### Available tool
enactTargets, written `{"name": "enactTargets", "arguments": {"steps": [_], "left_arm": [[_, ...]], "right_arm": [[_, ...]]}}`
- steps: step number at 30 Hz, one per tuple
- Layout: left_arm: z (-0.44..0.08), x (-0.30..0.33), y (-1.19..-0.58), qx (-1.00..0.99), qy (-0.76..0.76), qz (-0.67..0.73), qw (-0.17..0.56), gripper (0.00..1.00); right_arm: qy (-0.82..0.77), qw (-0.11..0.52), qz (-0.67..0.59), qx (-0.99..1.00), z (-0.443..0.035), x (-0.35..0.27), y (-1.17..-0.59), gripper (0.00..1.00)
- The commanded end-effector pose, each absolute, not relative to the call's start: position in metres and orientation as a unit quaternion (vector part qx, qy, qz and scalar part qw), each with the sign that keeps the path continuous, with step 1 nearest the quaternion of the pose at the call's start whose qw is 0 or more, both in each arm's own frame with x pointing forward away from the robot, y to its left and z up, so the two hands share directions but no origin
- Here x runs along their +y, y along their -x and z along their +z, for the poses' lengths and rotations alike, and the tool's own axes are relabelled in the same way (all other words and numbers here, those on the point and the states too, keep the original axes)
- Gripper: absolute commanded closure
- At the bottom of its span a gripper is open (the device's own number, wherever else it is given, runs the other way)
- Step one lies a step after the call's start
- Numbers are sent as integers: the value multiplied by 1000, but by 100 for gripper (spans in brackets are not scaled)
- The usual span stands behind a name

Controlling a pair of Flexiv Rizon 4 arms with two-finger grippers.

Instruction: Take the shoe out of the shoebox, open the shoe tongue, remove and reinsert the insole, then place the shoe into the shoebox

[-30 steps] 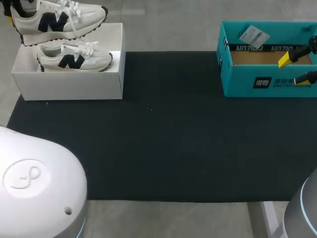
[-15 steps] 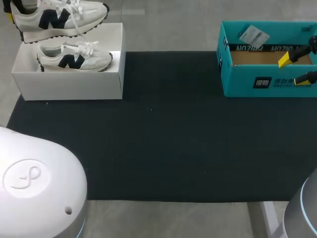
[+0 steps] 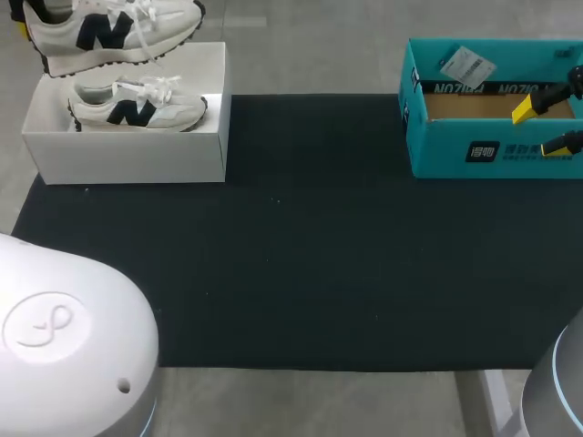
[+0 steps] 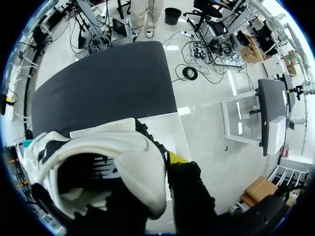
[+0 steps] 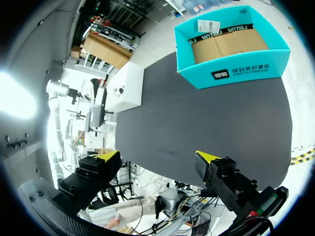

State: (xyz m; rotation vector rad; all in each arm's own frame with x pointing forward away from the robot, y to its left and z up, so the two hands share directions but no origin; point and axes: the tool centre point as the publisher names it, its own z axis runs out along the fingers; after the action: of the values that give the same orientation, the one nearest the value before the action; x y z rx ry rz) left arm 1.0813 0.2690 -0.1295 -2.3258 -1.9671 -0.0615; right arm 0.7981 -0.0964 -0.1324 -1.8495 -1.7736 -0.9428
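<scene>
**Sneaker held above the white shoebox**

The white mesh sneaker with the dark side logo hangs in the air just above the open white cardboard shoebox, clamped at its heel by the left gripper. A matching second sneaker lies inside that box, which stands at the far left corner of the black-matted surface. Well apart, the right gripper hovers with fingers spread wide and nothing between them, at the teal cardboard box on the far right.
</scene>
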Motion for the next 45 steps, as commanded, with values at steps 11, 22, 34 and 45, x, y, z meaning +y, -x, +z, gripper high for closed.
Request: {"name": "enactTargets", "arguments": {"steps": [11,22,34,45], "left_arm": [[-85,170,-1008,-641,764,-78,21,100],[-74,105,-971,-632,768,-102,18,100],[-92,30,-940,-584,810,-33,-32,100],[-93,11,-919,-570,821,-37,-25,100]], "right_arm": [[664,204,-337,-636,-133,-96,-798,0],[664,204,-337,-636,-133,-96,-798,0],[664,204,-337,-636,-133,-96,-798,0],[664,204,-337,-636,-133,-96,-798,0]]}}
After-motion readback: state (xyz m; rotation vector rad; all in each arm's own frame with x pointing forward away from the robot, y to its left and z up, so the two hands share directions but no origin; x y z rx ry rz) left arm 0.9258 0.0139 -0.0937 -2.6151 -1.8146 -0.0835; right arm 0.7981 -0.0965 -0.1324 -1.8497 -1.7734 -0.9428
